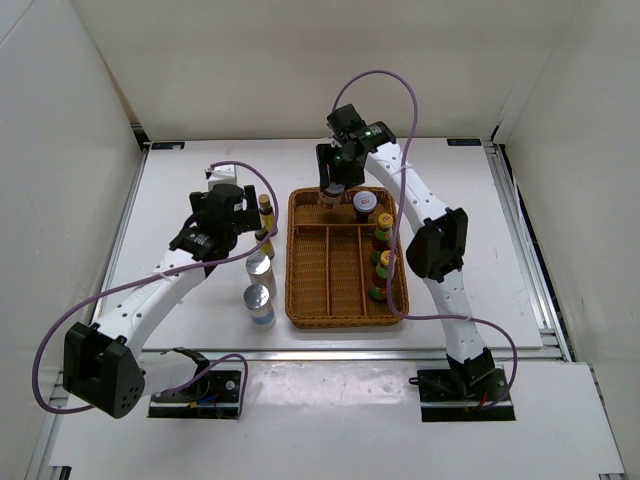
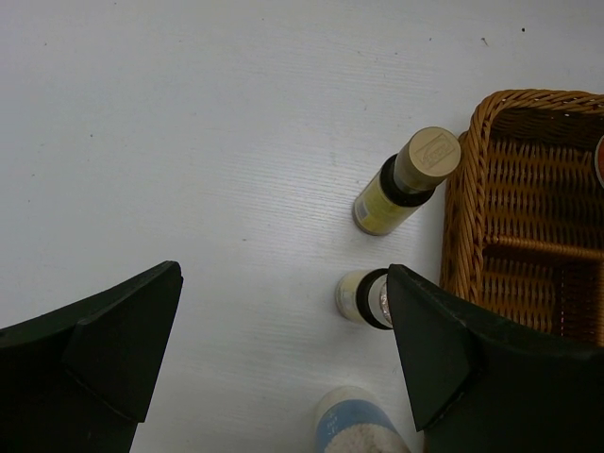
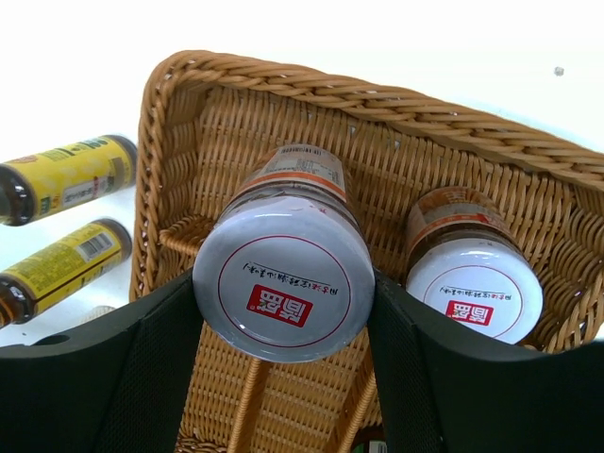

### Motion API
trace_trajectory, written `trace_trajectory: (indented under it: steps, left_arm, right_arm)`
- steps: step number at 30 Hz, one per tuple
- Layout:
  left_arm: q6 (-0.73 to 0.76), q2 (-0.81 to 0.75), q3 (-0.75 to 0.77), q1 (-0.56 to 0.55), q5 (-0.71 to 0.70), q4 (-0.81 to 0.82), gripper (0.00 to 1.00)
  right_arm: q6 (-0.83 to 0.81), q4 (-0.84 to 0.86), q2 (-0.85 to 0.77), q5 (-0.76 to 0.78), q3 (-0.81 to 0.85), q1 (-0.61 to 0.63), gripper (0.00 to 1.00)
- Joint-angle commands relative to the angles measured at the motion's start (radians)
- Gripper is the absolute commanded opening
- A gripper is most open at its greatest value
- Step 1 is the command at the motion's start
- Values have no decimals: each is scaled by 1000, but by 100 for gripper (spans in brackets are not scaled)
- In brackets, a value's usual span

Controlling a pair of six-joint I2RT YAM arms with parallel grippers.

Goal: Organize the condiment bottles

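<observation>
Clamped tight in the right gripper [image 3: 283, 316], a white-topped jar [image 3: 283, 274] sits at the left end of the wicker tray's [image 1: 297, 300] far compartment, with a second jar [image 3: 477, 283] just beside it; whether the held one touches the tray floor, I can't tell. White desk [image 1: 190, 190] underneath, plain white walls boxing it in on three sides. Two red sauce bottles [image 1: 383, 232] stand in the tray's right lane. Over on the other side, the left gripper [image 2: 283, 349] hangs wide apart above the desk, gripping nothing. Two yellow-labelled bottles [image 2: 404, 184] and two silver-topped cylinders [image 1: 258, 300] stand outside the tray's left wall, one small bottle half hidden behind a finger.
</observation>
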Motion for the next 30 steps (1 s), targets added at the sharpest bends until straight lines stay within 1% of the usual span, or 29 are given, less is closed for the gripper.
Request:
trace_trajectory:
  steps: [1,2,10,13,15,17,18,20,23,25,30]
  left_arm:
    - [-11,-26,26,-3,-24,-9,100]
    - [-11,-26,26,-3,-24,-9,100]
    - [-11,3,26,-3,-35,-9,100]
    - [-11,3,26,-3,-35,-9,100]
    - [-11,3,26,-3,-35,-9,100]
    - [-11,3,26,-3,-35,-9,100]
    - [-11,3,26,-3,-35,-9,100]
    - [-11,3,26,-3,-35,-9,100]
    - [-11,14,26,-3,-35,-9,100]
    - [-11,14,35,-3,-26,-21,100]
    - [-11,3,35,-3,-26,-21,100]
  right_arm:
    - [23,14,-14,8,64,2,23]
    - [23,-1,-14,8,81,2,24]
    - [45,-21,-3,41,90,2,24]
    - [45,-32,6,41,101,2,27]
    - [54,-41,6,50,101,2,27]
    - [54,-50,18,51,124,2,28]
    - [54,-61,29,51,133,2,33]
    - [63,-70,29,60,144,2,36]
    - [86,-70,29,69,132,-9,37]
    - [97,-70,29,40,132,-29,37]
    - [97,-80,29,29,132,-29,37]
